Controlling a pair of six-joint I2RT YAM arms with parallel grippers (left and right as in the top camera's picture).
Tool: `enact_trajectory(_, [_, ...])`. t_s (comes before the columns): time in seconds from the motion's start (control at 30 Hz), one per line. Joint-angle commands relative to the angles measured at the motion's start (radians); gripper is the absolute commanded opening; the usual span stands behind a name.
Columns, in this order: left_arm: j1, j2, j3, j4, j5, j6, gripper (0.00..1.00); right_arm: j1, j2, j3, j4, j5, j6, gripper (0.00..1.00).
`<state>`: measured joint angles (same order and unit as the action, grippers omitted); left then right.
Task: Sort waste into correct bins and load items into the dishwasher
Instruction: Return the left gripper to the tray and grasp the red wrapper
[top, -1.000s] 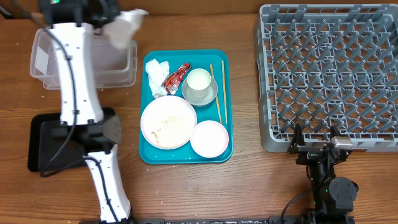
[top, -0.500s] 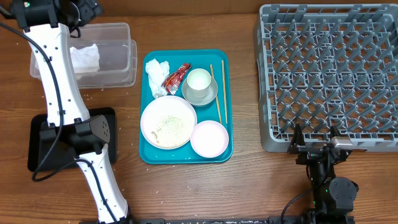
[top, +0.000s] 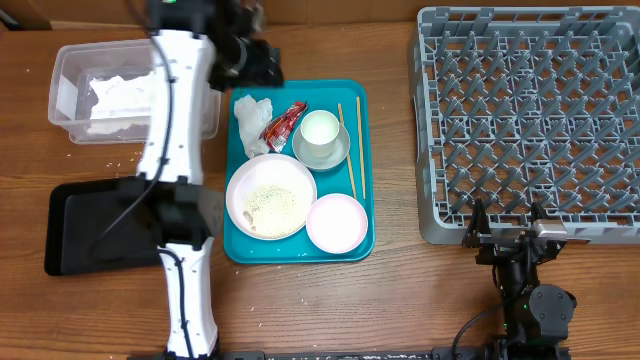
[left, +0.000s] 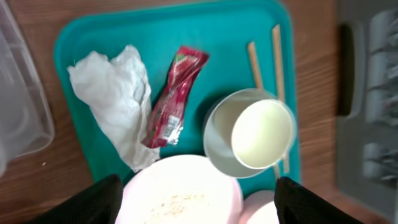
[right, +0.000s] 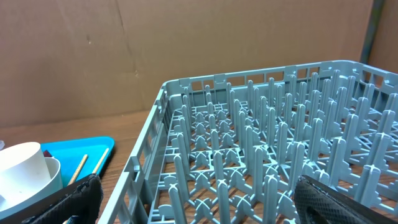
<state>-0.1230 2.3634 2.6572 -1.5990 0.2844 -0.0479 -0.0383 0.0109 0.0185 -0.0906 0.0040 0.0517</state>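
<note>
Two crumpled white napkins (top: 251, 122) are counted, along with one red-and-white wrapper (top: 284, 124), two wooden chopsticks (top: 355, 150), one large plate (top: 270, 197), one small plate (top: 337, 222), one bowl (top: 322, 161) and one cup (top: 320, 128). One clear tub (top: 64, 100), one black tray (top: 90, 235), one teal tray (top: 240, 246) and one grey dish rack (top: 530, 110) are seen.

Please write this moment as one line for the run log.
left gripper open, empty, over teal tray | right gripper open, beside dish rack | clear tub: napkin | on tray: second napkin, wrapper, dishes, chopsticks | rack empty

Pincer (left: 198, 202) spread wide over napkin (left: 115, 99), wrapper (left: 174, 99), cup (left: 261, 134).
</note>
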Motion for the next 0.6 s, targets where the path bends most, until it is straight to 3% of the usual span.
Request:
enact_trajectory(0.0, [-0.016,0.005,-0.114,0.040,-0.185,0.039,0.80,0.005,-0.008,-0.010,0.006,0.001,0.000,1.00])
enact_trajectory(0.43, [-0.031,0.005,-0.453,0.213,-0.183,0.070,0.70,0.005,-0.008,-0.010,0.006,0.002,0.000,1.00])
enact_trajectory(0.57, [-0.045,0.005,-0.480,0.243,-0.180,0.068,0.59,0.005,-0.008,-0.010,0.007,0.001,0.000,1.00])
